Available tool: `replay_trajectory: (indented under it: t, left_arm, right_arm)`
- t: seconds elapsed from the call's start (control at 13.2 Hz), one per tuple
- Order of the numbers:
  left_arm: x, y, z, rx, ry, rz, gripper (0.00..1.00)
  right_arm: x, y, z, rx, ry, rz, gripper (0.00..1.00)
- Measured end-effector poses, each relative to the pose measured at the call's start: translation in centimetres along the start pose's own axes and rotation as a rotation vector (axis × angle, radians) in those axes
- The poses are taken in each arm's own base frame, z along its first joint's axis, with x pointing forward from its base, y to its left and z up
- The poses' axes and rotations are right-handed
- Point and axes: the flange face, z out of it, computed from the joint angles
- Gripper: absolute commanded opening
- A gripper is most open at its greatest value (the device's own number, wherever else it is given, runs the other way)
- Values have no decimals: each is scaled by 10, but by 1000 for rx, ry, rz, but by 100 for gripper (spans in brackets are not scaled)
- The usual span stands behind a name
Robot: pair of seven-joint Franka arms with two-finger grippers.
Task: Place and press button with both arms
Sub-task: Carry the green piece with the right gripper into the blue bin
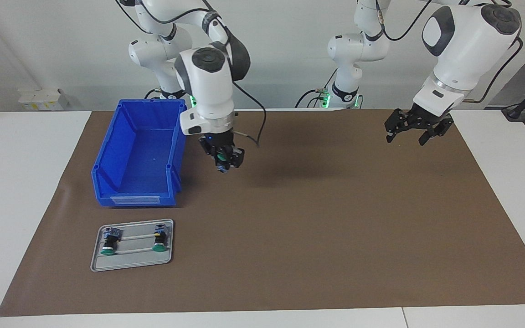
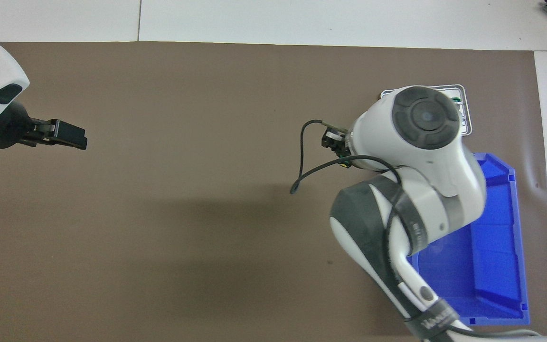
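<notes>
My right gripper (image 1: pixel 224 160) is shut on a green-capped button (image 1: pixel 221 159) and holds it in the air over the brown mat, beside the blue bin (image 1: pixel 140 155). In the overhead view the right arm hides most of that gripper (image 2: pixel 337 145). Two more buttons, one (image 1: pixel 109 240) and the other (image 1: pixel 159 238), lie on a small grey tray (image 1: pixel 132 259) farther from the robots than the bin. My left gripper (image 1: pixel 415 130) is open and empty, raised over the mat toward the left arm's end of the table; it also shows in the overhead view (image 2: pixel 67 134).
The blue bin holds nothing. The brown mat (image 1: pixel 317 228) covers most of the white table. The grey tray shows partly under the right arm in the overhead view (image 2: pixel 463 107).
</notes>
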Motion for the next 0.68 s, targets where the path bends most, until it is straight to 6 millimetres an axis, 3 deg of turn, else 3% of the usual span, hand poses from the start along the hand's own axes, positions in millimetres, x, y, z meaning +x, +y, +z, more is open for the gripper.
replay_trajectory:
  t: [0.3,0.53,0.68]
  left_arm:
    - [0,0,0,0,0,0,100]
    - [0,0,0,0,0,0,100]
    - [0,0,0,0,0,0,100]
  right_arm:
    - [53,125,-11,-28,-32,-222,0]
    - [69,203,10,-25,-69,-340,0]
    - [64,234,34,9,-73,-365,0]
